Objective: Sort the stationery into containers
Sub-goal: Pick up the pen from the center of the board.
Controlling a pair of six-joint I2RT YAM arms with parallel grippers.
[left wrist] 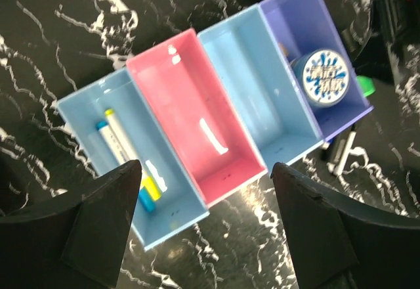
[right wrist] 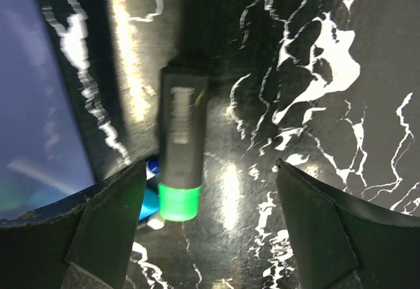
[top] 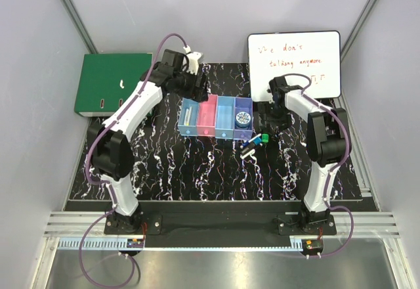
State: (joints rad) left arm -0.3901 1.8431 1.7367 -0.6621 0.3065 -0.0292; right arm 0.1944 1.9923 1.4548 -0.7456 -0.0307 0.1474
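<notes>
Beside the bins, right gripper spread over a green-capped marker (apparently to grasp it); left gripper spread above them.

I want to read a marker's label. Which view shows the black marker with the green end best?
The right wrist view: the black marker fills the frame centre, label up but blurred. The top external view shows it tiny beside the purple bin; the left wrist view shows only its green end.
</notes>
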